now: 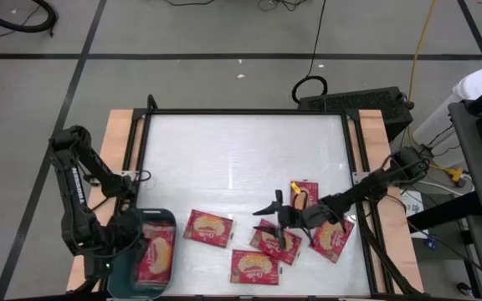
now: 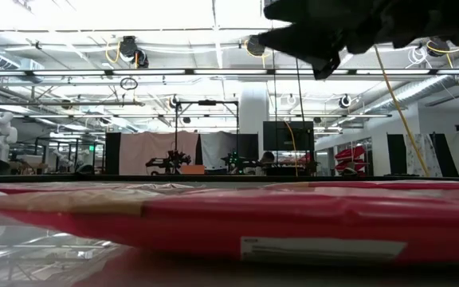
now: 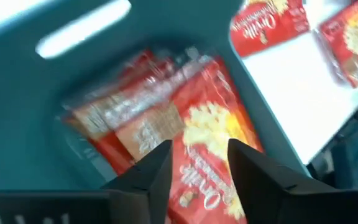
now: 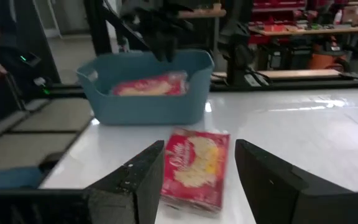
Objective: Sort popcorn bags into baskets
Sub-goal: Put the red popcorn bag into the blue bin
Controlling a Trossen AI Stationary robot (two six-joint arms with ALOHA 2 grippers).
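Note:
The teal basket [image 1: 167, 219] stands at the table's near left corner with several red popcorn bags [image 1: 157, 255] lying flat inside. My left gripper [image 3: 197, 162] hovers open just above these bags [image 3: 197, 124] and, as far as I can see, touches none. Several more bags lie flat on the table: [image 1: 207, 227], [image 1: 253, 267], [image 1: 276, 244], [image 1: 333, 238], [image 1: 304, 192]. My right gripper [image 1: 269, 213] hangs open over the near right group, raised off the table [image 2: 325, 40]. In its wrist view one bag [image 4: 194, 165] lies ahead between the fingers, with the basket [image 4: 145, 93] beyond.
A raised black frame [image 1: 241, 113] borders the white tabletop. The far half of the table holds no objects. In the low view one bag [image 2: 293, 219] lies right before the camera and hides the rest of the table.

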